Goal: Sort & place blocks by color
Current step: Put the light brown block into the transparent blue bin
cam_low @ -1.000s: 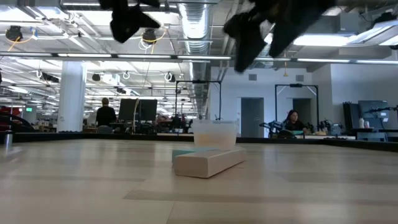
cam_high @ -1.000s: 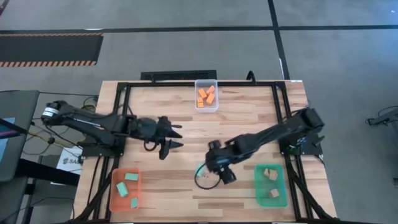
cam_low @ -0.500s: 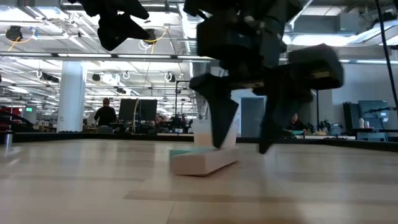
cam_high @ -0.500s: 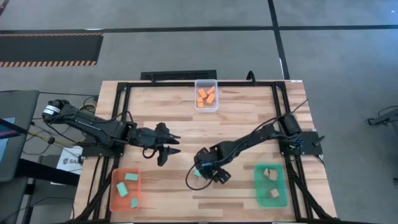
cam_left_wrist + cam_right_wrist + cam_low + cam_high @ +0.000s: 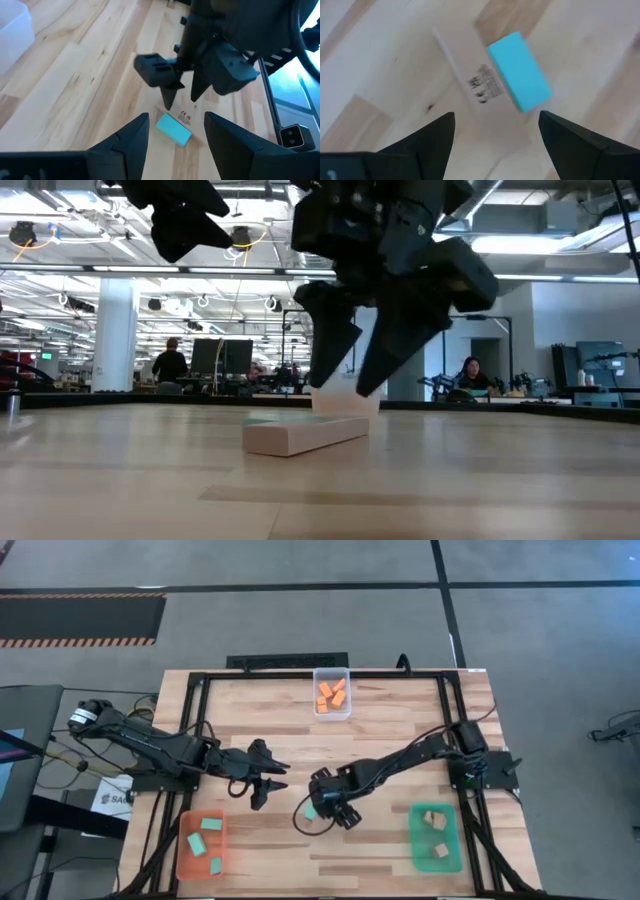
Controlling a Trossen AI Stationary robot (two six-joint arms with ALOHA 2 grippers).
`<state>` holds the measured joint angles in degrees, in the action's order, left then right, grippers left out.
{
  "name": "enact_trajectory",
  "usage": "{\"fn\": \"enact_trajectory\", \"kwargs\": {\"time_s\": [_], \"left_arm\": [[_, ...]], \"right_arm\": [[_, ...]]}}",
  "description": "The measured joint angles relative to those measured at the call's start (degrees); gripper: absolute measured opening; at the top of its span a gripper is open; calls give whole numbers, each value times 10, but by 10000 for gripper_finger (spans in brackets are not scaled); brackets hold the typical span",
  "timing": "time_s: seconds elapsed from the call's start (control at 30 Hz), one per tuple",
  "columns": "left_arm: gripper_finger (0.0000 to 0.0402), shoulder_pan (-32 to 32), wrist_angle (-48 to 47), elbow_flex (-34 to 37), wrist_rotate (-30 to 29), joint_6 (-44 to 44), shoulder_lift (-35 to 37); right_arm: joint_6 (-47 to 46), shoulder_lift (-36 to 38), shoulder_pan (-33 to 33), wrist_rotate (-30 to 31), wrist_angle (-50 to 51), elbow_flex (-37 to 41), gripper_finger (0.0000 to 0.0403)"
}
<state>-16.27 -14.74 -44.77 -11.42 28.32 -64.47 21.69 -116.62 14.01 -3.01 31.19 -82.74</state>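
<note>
A light blue block (image 5: pixel 520 72) lies on the table against a pale flat block with a printed label (image 5: pixel 470 85), left of the table's middle (image 5: pixel 310 810). My right gripper (image 5: pixel 496 115) hangs open just above the pair, fingers pointing steeply down (image 5: pixel 345 388); no frame shows it touching them. My left gripper (image 5: pixel 278 778) hovers open to their left and higher, pointed at them (image 5: pixel 177 117). The orange tray (image 5: pixel 184 862) holds light blue blocks. Tan blocks lie in the green tray (image 5: pixel 455 840), and orange blocks in the clear tray (image 5: pixel 332 712).
A black frame (image 5: pixel 300 676) borders the tabletop. The right arm's cable loops (image 5: pixel 298 823) above the wood beside the blocks. Bare wood (image 5: pixel 260 720) lies between the clear tray and the grippers. People sit at desks in the room beyond.
My right gripper has come down toward the table and toward its left edge, rolling at the wrist, and now hangs over the two blocks. The pale block and the light blue one have shifted a little toward the left edge. My left gripper has sunk slightly.
</note>
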Motion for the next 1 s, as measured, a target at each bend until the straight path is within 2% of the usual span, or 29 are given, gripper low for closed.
{"fn": "enact_trajectory", "kwargs": {"time_s": [0.37,0.47,0.63,0.8,1.0], "left_arm": [[178,0,-15,0,2,-2,0],[178,0,-21,0,2,-2,0],[178,0,-36,0,2,-1,0],[178,0,-45,0,1,4,0],[178,0,-52,0,-14,4,0]], "right_arm": [[-3,-12,-23,-9,-5,2,311],[-4,-28,-26,-34,-31,-1,311],[-6,-57,-22,-38,-31,-2,301],[-48,-62,-18,-39,-16,-3,238],[-79,-36,-18,-43,-3,1,87]]}}
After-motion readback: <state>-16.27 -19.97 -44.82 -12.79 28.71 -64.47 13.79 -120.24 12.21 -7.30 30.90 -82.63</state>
